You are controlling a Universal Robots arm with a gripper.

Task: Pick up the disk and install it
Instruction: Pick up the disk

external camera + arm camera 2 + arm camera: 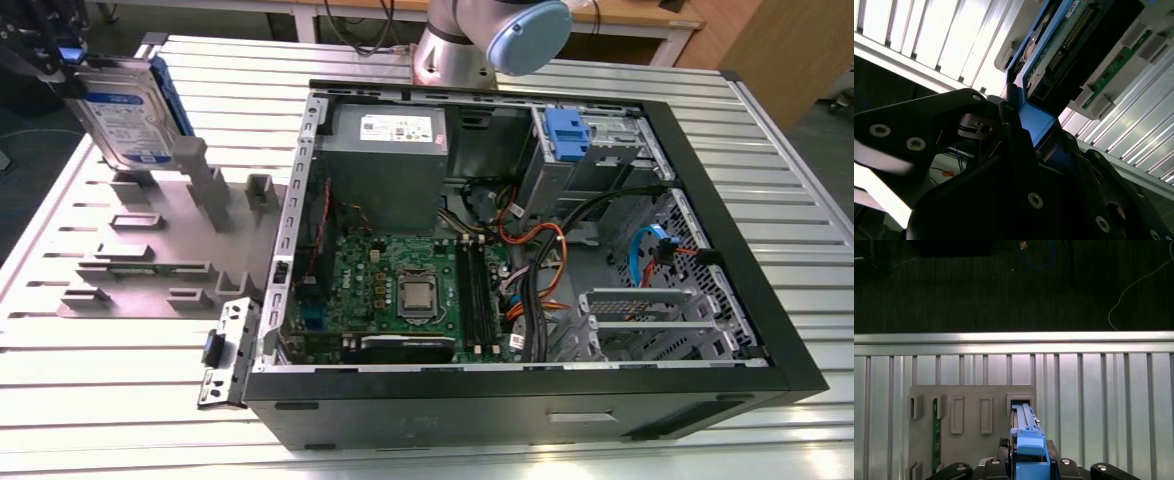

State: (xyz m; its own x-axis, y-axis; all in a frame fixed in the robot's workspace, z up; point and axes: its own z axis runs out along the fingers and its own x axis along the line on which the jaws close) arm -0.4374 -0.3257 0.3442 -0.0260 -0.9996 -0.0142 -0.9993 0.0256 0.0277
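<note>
The disk point(127, 118), a silver hard drive with a white-and-blue label and a blue carrier frame, stands on edge at the exterior view's far left, over the far end of the grey fixture plate point(147, 265). My black gripper point(51, 62) is opening at its upper edge. In the second wrist view the fingers point(1014, 125) are at the blue frame point(1036, 122), and the disk's circuit board point(1074, 27) shows beyond them. In the first wrist view the disk point(1026, 435) hangs over an empty slot point(1021, 401) in the plate. I cannot tell whether the disk touches the slot.
An open computer case point(694, 200) lies to the exterior view's right of the plate, with a motherboard point(400, 290), a grey power supply point(387, 140), loose cables point(547, 250) and a blue bracket point(567, 135) in the drive bay. The arm's base point(487, 40) stands behind the case. A green memory stick point(935, 432) sits in the plate.
</note>
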